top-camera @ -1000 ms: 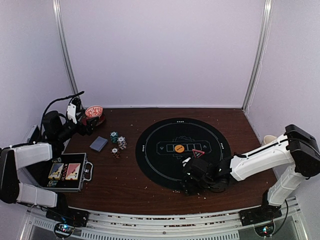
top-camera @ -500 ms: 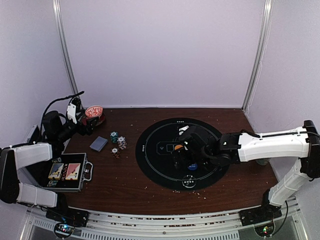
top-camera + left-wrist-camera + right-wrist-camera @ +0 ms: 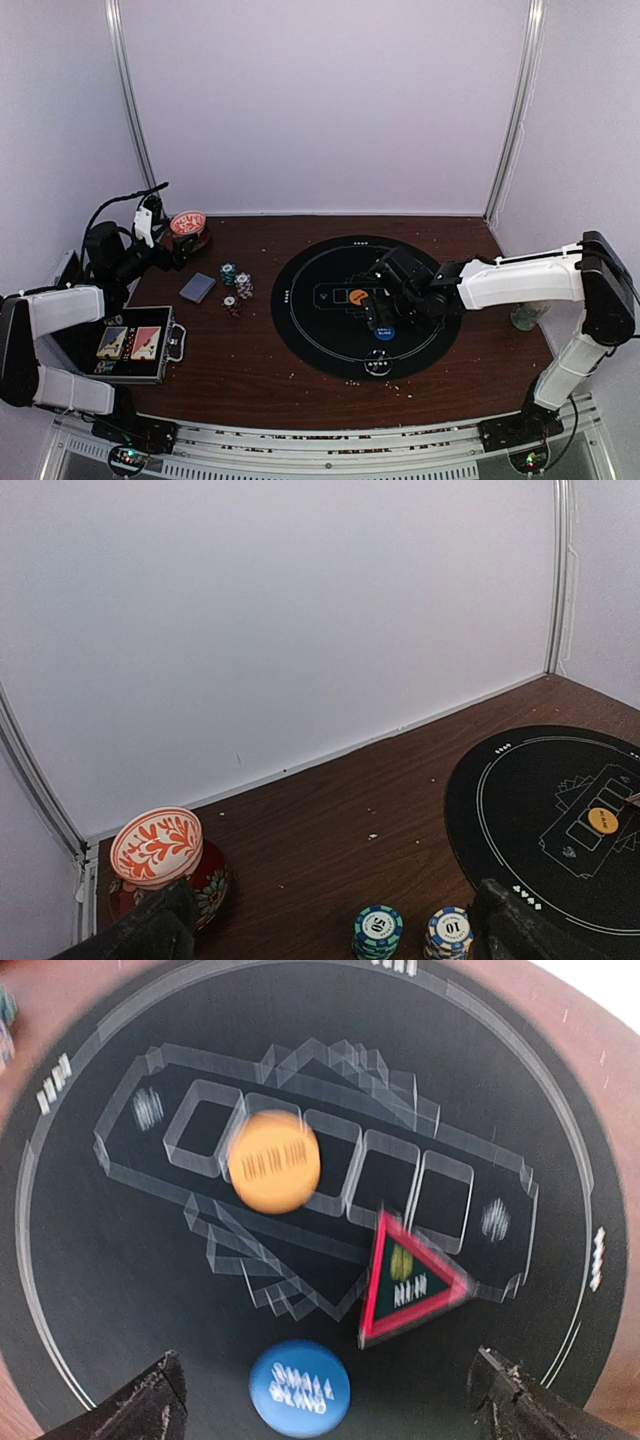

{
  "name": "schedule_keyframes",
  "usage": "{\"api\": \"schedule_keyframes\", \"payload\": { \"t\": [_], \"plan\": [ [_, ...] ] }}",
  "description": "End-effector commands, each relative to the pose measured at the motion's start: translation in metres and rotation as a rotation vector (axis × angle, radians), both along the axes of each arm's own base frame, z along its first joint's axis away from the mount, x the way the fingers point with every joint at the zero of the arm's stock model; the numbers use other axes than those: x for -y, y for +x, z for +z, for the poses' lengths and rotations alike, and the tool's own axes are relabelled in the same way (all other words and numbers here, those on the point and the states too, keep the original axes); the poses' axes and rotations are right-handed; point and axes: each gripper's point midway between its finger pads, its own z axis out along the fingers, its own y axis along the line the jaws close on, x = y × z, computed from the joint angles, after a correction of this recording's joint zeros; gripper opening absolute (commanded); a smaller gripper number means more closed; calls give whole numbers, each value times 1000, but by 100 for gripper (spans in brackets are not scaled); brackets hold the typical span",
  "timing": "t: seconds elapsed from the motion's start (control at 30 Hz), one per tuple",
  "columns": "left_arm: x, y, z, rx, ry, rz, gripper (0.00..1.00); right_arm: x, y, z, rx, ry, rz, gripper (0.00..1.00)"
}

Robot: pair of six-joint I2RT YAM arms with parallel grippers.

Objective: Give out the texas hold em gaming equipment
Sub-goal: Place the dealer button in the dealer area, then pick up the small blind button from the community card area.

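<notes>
Placement update: the round black felt mat (image 3: 310,335) now shows a blue round marker button (image 3: 385,333) toward its near side, where none was visible one second ago. The orange round button (image 3: 358,296) and red-triangle marker (image 3: 405,1280) are unmoved, so button distribution appears well advanced. The right gripper (image 3: 325,1410) has moved from the mat's near edge to above its centre, jaws wide apart and empty. The left gripper (image 3: 335,925) hovers beside the mat, jaws apart and empty. Grey-blue-backed cards (image 3: 197,288) and small striped chip stacks (image 3: 236,285) lie left of the mat.
</notes>
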Motion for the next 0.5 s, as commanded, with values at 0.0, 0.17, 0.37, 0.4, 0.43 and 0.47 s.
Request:
{"api": "schedule_keyframes", "payload": {
  "t": [0.0,0.17,0.37,0.4,0.43,0.47],
  "plan": [
    [4,2,9,38,-1,-21,98,9,-17,-12,-35,42,0,100],
    [4,0,12,48,-2,-21,98,9,-28,-34,-78,72,18,99],
    [4,1,10,42,-1,-19,98,0,-27,-52,-109,73,30,97],
    [4,1,11,45,0,-19,98,-2,-25,-53,-106,73,28,96],
    [4,1,10,44,0,-16,98,-2,-23,-54,-104,72,22,96],
    [4,1,10,45,0,-16,98,-2,-23,-56,-106,69,19,95]
  ]
}}
